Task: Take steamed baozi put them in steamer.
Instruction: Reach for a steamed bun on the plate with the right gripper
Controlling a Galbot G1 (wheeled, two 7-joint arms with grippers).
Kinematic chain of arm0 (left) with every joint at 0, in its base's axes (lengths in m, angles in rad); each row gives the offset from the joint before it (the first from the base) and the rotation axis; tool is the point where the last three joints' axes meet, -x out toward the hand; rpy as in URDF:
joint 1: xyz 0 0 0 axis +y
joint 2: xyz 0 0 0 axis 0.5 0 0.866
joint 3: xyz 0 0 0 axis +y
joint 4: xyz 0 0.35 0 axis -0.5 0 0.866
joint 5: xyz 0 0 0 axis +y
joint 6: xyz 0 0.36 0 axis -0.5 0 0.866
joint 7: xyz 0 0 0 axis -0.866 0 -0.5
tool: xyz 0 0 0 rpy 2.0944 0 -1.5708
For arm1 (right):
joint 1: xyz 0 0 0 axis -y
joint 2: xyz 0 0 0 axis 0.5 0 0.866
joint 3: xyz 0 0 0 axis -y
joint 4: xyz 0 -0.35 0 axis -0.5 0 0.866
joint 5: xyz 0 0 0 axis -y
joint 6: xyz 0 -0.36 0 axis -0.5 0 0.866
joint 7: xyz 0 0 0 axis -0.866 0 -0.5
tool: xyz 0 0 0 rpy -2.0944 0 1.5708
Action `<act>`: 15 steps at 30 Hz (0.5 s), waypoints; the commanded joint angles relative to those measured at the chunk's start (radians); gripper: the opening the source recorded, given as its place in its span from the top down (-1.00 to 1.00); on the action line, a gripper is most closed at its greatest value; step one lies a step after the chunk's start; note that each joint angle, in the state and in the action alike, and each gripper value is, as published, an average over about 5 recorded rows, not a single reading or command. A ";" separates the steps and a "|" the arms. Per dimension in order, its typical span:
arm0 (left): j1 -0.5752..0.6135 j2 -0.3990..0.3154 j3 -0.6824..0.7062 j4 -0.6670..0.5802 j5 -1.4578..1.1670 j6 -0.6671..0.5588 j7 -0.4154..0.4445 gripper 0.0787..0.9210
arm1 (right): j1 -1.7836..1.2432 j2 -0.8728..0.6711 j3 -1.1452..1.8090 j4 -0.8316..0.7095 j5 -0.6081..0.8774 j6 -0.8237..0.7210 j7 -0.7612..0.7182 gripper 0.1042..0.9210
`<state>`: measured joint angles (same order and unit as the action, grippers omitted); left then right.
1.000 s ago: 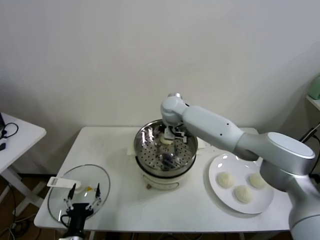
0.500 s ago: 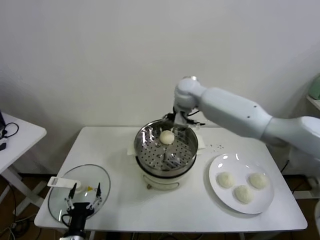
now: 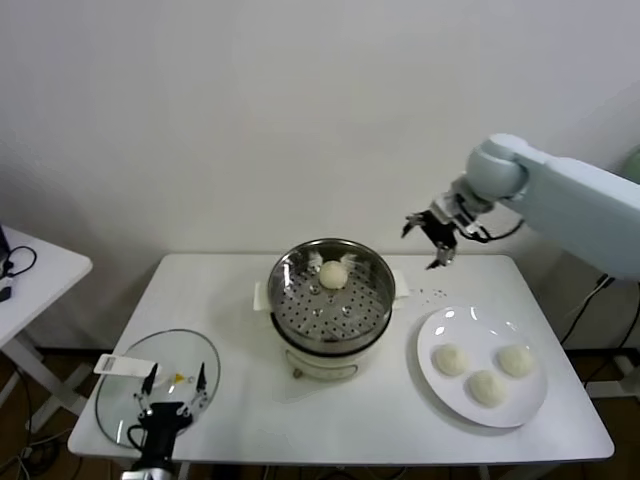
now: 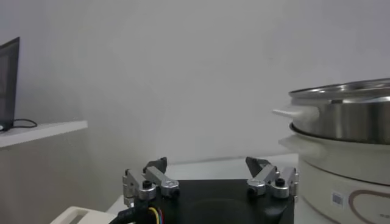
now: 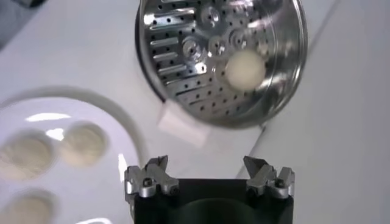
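The steamer [image 3: 331, 310] stands mid-table, a shiny steel pot with a perforated tray on a white base. One baozi [image 3: 333, 273] lies on the tray at its far side; it also shows in the right wrist view [image 5: 245, 69]. Three more baozi [image 3: 450, 359] [image 3: 487, 387] [image 3: 515, 360] lie on a white plate [image 3: 470, 323] at the right. My right gripper [image 3: 432, 237] is open and empty, raised in the air over the back of the table, between the steamer and the plate. My left gripper [image 3: 167, 398] is open and empty, low at the front left.
A round glass lid [image 3: 195, 358] lies on the table at the front left, under my left gripper. A white side table [image 3: 30, 270] stands at the far left. The wall is close behind the table.
My right gripper let go of a baozi on the steamer tray, then rose and swung right, away from the steamer. The left arm has not moved.
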<state>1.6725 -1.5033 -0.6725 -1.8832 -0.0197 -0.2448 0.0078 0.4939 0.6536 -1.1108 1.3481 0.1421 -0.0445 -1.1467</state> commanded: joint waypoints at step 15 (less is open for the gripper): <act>0.003 -0.007 0.003 0.004 0.000 0.003 0.000 -0.77 | -0.478 -0.135 0.129 -0.023 0.033 -0.178 0.086 -0.76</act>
<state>1.6748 -1.5093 -0.6698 -1.8814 -0.0196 -0.2416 0.0077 0.1926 0.5254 -1.0264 1.3338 0.1696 -0.1811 -1.0890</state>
